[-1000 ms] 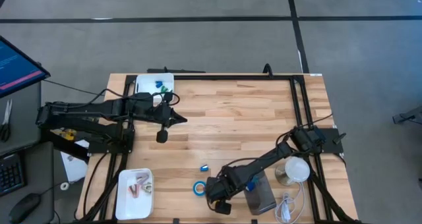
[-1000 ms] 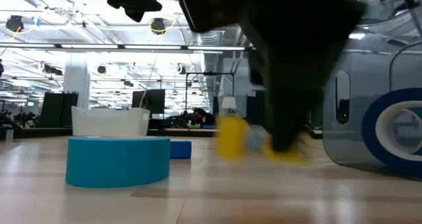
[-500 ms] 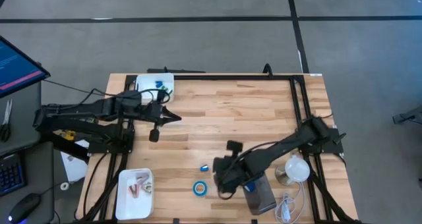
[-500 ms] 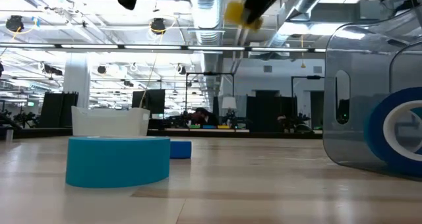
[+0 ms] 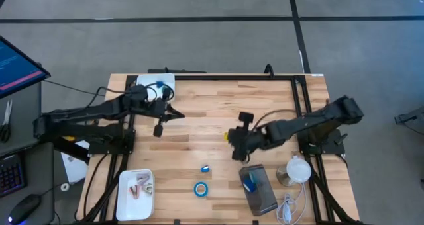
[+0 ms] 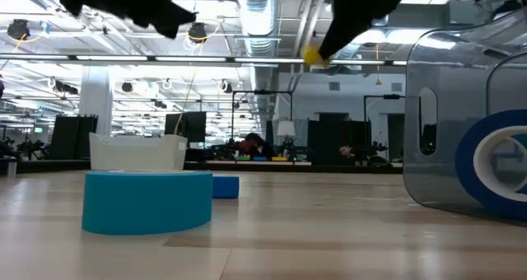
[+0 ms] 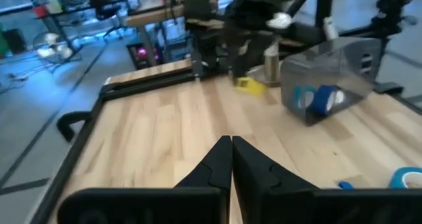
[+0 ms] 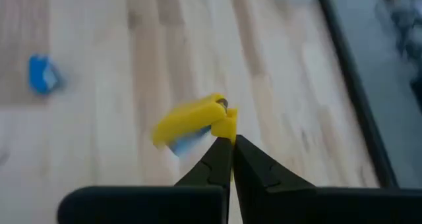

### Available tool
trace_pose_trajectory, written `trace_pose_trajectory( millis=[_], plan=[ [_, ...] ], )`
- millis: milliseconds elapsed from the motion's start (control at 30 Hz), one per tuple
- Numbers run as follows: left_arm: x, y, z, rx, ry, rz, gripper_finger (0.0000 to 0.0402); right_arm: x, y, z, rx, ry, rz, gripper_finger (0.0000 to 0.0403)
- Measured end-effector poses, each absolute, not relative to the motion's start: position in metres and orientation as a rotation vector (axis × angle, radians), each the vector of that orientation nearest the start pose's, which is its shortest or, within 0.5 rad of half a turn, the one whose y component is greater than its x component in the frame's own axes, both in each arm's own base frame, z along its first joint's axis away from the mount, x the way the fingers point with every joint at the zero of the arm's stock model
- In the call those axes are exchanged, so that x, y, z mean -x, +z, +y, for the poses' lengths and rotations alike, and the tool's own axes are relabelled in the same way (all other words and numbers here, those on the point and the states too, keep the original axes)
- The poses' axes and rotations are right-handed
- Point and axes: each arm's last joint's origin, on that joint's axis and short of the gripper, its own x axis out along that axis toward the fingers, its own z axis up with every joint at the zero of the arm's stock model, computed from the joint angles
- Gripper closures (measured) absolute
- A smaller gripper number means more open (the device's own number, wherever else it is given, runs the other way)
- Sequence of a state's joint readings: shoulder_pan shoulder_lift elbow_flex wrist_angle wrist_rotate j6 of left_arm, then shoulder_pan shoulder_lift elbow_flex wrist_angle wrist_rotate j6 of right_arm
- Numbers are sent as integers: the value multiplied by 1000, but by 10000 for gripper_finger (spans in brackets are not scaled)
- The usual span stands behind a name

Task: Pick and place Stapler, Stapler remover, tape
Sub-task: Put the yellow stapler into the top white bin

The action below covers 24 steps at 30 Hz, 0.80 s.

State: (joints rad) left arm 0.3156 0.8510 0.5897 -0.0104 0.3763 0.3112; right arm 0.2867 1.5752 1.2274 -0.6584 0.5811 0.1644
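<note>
The wooden table (image 5: 265, 106) carries a white bin (image 5: 162, 83) at its far left corner and a white tray (image 5: 126, 198) at the near left edge. A clear container (image 5: 260, 190) near the front on the right holds two tape rolls, one dark blue and one teal. The right gripper (image 5: 229, 136) hangs above the table's middle, fingers clamped on a small yellow staple remover (image 8: 191, 122) that juts from their tips. The left gripper (image 5: 177, 114) hovers near the bin, pinched shut with nothing in it. A loose tape ring (image 5: 200, 188) lies on the wood near the front edge, well apart from both grippers, and a small blue piece (image 5: 205, 168) rests just beyond it
</note>
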Motion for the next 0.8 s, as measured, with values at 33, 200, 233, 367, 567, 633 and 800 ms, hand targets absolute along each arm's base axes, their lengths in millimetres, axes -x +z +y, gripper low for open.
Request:
trace_pose_trajectory(
  millis=[33, 200, 233, 367, 567, 633, 800],
  plan=[
    [-182, 267, 52, -208, -119, 234, 398, -309, 260, 67, 274, -336, 846, 403],
    [-176, 255, 70, -175, -148, 154, 398, -296, 245, 28, 229, -199, 666, 403],
    [-175, 254, 73, -159, -124, 140, 398, -297, 244, 21, 203, -168, 612, 403],
    [-171, 254, 81, -43, -97, 120, 398, -303, 241, 4, 150, -115, 478, 403],
    [-179, 254, 76, 34, -197, 93, 398, -329, 240, 2, 175, -97, 353, 403],
    [-184, 253, 76, 33, -211, 80, 398, -341, 240, -2, 189, -108, 325, 403],
    [-193, 252, 78, 14, -217, 45, 398, -367, 241, -18, 200, -152, 315, 403]
  ],
)
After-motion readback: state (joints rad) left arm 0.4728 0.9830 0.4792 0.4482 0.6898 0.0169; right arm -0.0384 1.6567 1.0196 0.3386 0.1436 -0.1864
